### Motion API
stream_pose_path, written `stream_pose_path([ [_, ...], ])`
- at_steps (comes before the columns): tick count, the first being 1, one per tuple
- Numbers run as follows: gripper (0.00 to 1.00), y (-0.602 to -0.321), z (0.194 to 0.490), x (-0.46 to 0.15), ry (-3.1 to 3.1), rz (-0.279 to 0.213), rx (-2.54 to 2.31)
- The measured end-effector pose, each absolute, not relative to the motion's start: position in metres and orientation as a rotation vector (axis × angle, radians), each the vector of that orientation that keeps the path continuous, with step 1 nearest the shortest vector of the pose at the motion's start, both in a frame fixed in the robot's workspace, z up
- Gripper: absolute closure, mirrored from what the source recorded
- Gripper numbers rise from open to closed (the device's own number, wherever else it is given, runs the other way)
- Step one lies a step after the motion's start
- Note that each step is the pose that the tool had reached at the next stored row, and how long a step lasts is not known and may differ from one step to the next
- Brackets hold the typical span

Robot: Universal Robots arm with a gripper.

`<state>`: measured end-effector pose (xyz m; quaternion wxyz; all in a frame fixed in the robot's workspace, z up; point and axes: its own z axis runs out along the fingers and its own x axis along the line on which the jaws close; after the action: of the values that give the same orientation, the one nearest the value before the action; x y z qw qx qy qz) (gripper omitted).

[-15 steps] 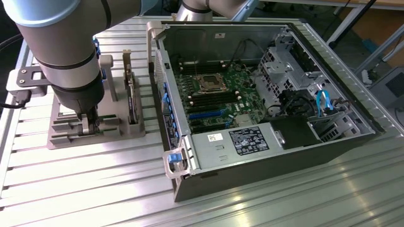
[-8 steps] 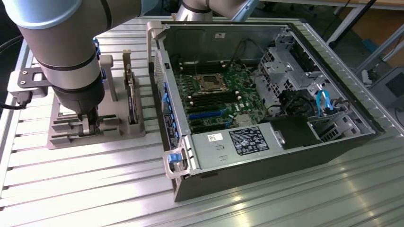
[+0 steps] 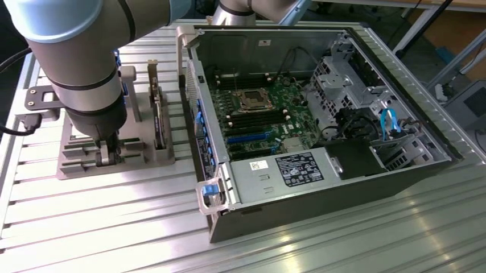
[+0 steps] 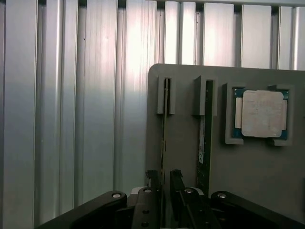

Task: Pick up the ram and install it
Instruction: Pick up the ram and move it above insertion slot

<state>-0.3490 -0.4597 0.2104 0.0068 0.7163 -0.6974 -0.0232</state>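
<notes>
Over grey holder (image 4: 183, 143), hand (image 4: 164, 176) astride ram (image 4: 165, 124)

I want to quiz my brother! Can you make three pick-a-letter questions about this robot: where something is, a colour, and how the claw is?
1. Where is the silver chip? A in the grey holder; B on the floor; C in a cup.
2. What colour is the holder? A red; B grey; C yellow.
3. How is the claw? A shut on the chip; B holding a screwdriver; C open around the ram.
Answers: A, it sits in the holder's square pocket; B, it looks plain grey; C, a finger stands each side of the ram.
</notes>
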Motion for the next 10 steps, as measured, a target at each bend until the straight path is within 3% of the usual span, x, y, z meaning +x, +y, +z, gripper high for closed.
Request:
stream_pose_path([
  [10, 0.76, -0.4597, 0.2081, -0.3490, -2.182, -0.073, 2.240],
])
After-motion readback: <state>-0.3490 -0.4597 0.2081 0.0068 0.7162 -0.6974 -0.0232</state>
